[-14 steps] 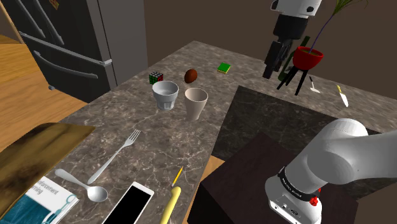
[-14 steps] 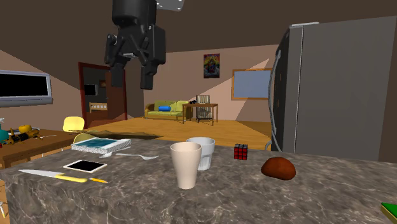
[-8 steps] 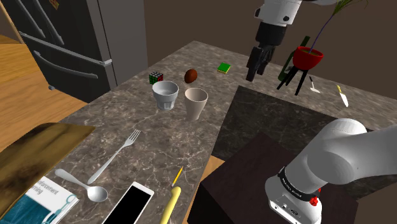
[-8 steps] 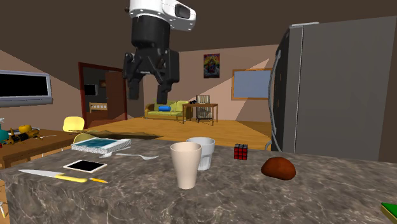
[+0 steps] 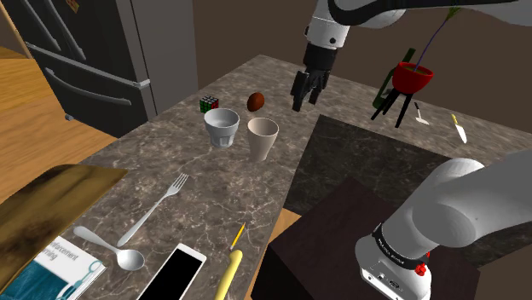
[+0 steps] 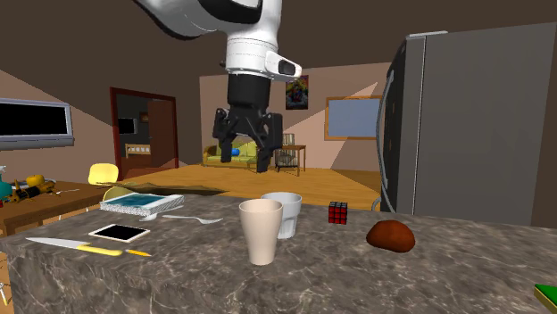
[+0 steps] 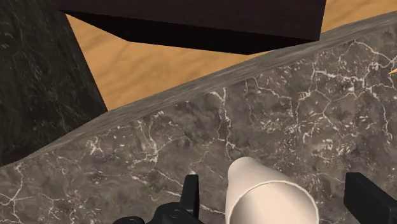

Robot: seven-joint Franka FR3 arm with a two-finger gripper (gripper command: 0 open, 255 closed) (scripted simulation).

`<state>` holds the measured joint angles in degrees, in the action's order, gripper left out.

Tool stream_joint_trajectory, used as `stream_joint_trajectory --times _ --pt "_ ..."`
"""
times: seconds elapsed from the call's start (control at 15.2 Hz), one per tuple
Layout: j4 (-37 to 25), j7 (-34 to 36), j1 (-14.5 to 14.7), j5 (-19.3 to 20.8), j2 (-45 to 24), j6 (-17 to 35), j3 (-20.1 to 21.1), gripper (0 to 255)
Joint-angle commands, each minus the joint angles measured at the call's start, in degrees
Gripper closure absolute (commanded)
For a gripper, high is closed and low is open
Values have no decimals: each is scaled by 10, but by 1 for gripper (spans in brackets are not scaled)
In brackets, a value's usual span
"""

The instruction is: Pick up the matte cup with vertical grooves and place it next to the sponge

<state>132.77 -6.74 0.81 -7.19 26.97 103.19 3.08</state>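
Note:
A tall cream matte cup (image 5: pixel 263 138) stands on the marble counter (image 5: pixel 196 196), with a shorter pale grey cup (image 5: pixel 222 127) just to the shoulder view's left of it. My black gripper (image 5: pixel 302 99) hangs open in the air, above and a little beyond the cream cup (image 6: pixel 261 230). From the second exterior view the gripper (image 6: pixel 243 159) shows its fingers spread, well above both cups. In the wrist view the cream cup's rim (image 7: pixel 270 198) lies far below, between the spread fingers (image 7: pixel 191 193), untouched. The green sponge (image 6: pixel 546 295) lies at the counter's corner.
A Rubik's cube (image 5: pixel 209 105) and a brown rounded object (image 5: pixel 257 101) sit behind the cups. A fork (image 5: pixel 159 208), spoon (image 5: pixel 112 252), phone (image 5: pixel 176 274) and yellow-handled knife (image 5: pixel 231 262) lie nearer. A red potted plant (image 5: pixel 413 77) stands at the far right, a fridge (image 5: pixel 85 51) at the left.
The arm has swung toward the shoulder view's left and come lower, from beside the plant to above and just beyond the cups. The fingers stayed open.

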Motion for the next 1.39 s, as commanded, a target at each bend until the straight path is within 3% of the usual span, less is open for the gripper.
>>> stream_joint_trajectory --times 0.0,0.66,1.19,1.32 --pt "-17 0 1 -5 -43 33 2 0" --pt "-134 10 10 -24 -249 146 14 0" --pt "-283 20 18 -31 -419 187 20 0" --pt "-284 21 19 -31 -427 194 21 0"
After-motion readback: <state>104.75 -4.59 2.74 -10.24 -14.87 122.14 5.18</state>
